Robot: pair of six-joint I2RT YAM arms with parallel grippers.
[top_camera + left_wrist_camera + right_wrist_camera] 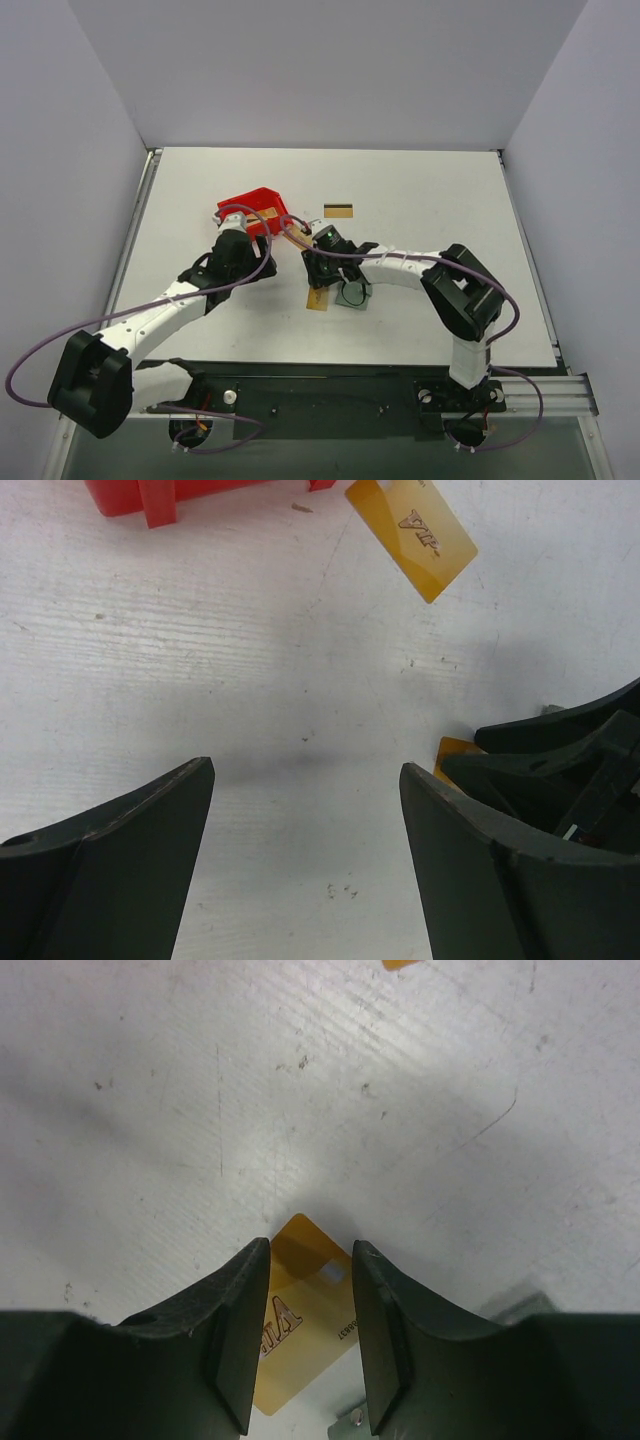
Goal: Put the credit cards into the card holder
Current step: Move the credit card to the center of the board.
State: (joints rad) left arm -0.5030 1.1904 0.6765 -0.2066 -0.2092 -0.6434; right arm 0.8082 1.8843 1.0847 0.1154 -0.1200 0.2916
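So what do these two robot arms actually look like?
The left arm and right arm are built from white tube-like links joined by chunky black joint housings. A thin purple cable loops loosely along each. Each ends in a gripper with two dark, curved, wedge-shaped fingers, as the left gripper and right gripper show. Their edges look a little scuffed.

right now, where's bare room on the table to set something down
Open table right of the striped card, and left of the red bin. Crowded at centre, where the gold card and card holder sit by the right hand.
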